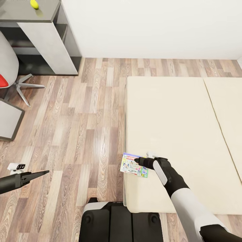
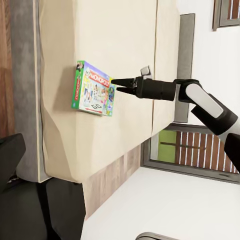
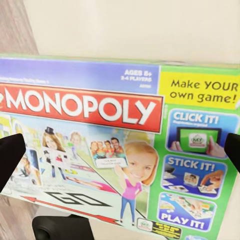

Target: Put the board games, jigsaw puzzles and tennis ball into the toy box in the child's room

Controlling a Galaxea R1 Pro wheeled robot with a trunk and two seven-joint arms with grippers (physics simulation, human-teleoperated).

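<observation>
Monopoly box (image 3: pixel 120 145) directly below right pincer (image 1: pixel 137 162) (bed (image 1: pixel 174 127) edge).

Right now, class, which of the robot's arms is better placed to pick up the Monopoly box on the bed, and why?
The right. Its hand is already at the Monopoly box on the bed's corner, fingers either side of it. The left hand hangs over the floor, well away.

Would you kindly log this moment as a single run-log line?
right gripper: at Monopoly box, grip unclear | box: on bed corner | left gripper: over floor | tennis ball: on table
</observation>
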